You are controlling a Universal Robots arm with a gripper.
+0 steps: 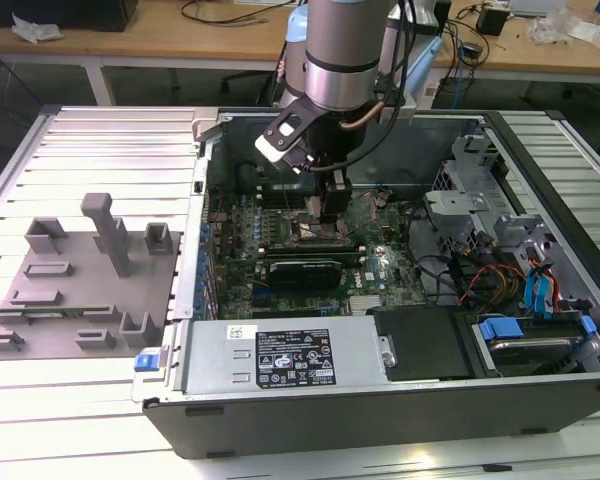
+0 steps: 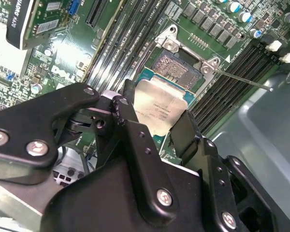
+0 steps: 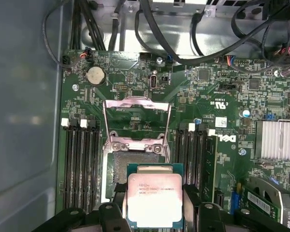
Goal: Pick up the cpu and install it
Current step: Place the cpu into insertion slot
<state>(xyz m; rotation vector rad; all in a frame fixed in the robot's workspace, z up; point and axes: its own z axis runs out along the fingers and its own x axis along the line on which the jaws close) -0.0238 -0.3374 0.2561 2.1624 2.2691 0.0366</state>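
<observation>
hand clamped on cpu | cpu over open socket (contact unclear) | socket frame lifted

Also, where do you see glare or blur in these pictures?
In the second wrist view, glare washes out a patch of the motherboard and the cpu lid shines; in the first wrist view, the grey case wall looks soft; in the exterior view, glare washes out parts of the slatted table.
</observation>
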